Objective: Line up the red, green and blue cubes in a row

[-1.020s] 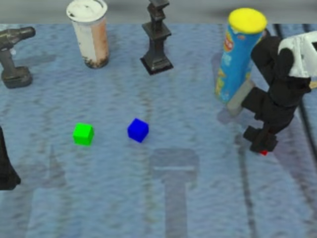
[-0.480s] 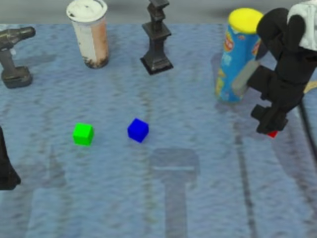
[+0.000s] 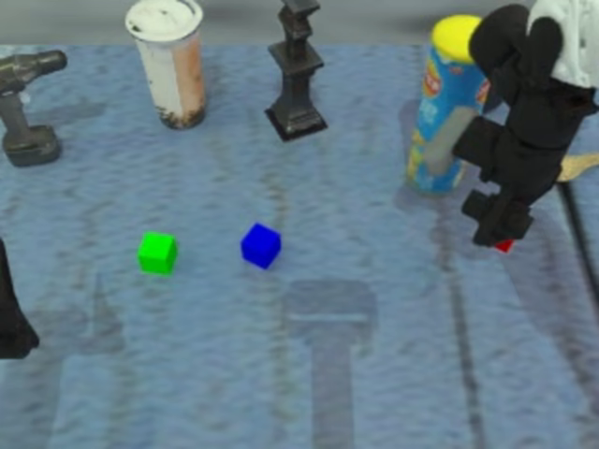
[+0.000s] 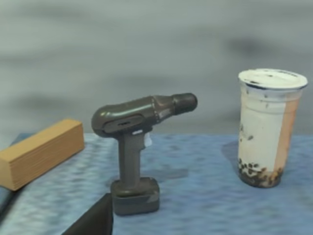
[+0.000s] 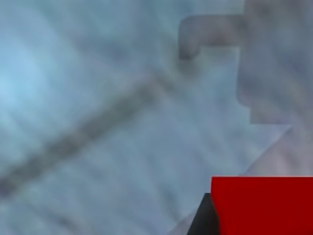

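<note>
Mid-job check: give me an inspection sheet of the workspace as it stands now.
Surface: blue mottled table.
Job's things: green cube and blue cube apart at centre-left; red cube in the right gripper, lifted.
Clutter: drill, drink cup, black stand, chip can, wooden block.
Grippers: right shut on red cube; left arm parked at left edge.
Cables: nothing seen.
Surroundings: grey backdrop.

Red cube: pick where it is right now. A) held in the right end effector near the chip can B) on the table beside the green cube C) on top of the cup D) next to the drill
A: the red cube peeks out from the right end effector, shut on it beside the chip can, far from the green cube.
</note>
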